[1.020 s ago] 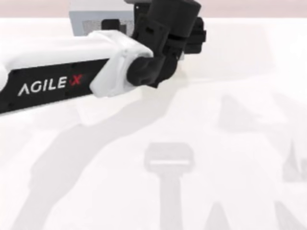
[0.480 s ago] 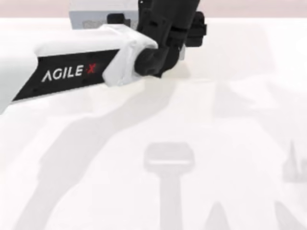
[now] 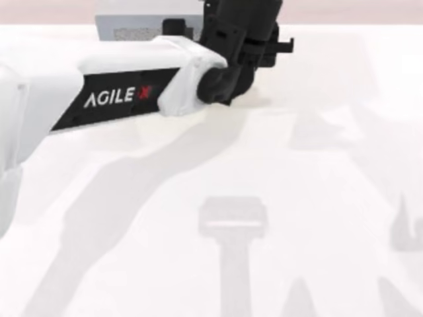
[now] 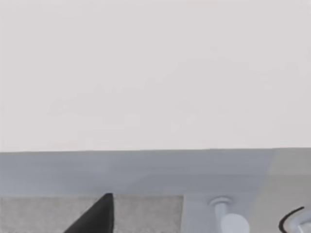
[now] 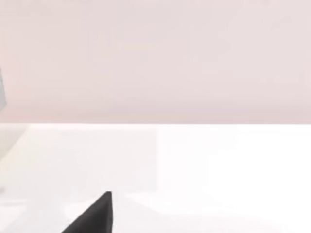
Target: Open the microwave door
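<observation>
The light-grey microwave [image 3: 142, 16] stands at the table's far edge, left of centre. My left arm reaches across its front, and the black left gripper [image 3: 264, 43] sits at the microwave's right end. In the left wrist view the microwave door [image 4: 121, 170] fills the lower part, close up, with its speckled mesh window [image 4: 146, 213] beside a round silver knob [image 4: 232, 222]. The door looks flush with the knob panel. A single black fingertip [image 4: 97, 217] shows in front of the mesh. My right arm is out of the top view; one of its fingertips [image 5: 97, 216] shows over bare table.
The white table [image 3: 297, 165] carries only grey shadows of the arms. The left arm's white link [image 3: 99, 99] crosses the far left of the table. A pale wall [image 5: 155, 58] rises behind the table's far edge.
My left arm has slid to the right along the microwave's front, and its wrist and gripper are farther right. The microwave has not visibly moved.
</observation>
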Tool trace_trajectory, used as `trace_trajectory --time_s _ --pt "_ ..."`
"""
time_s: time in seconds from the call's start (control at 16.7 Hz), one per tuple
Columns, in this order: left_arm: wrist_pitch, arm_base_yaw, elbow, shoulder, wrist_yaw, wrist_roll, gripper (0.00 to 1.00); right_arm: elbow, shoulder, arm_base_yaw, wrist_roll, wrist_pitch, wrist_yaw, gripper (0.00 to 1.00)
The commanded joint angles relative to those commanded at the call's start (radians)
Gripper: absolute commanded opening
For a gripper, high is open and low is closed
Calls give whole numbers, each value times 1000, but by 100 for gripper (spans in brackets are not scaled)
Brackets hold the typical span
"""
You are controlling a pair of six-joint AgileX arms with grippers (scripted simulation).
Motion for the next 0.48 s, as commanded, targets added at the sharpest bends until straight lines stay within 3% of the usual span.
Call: trace_trajectory --time_s 0.48 --pt "0 0 0 0 0 0 40 0 0 0 0 0 0 100"
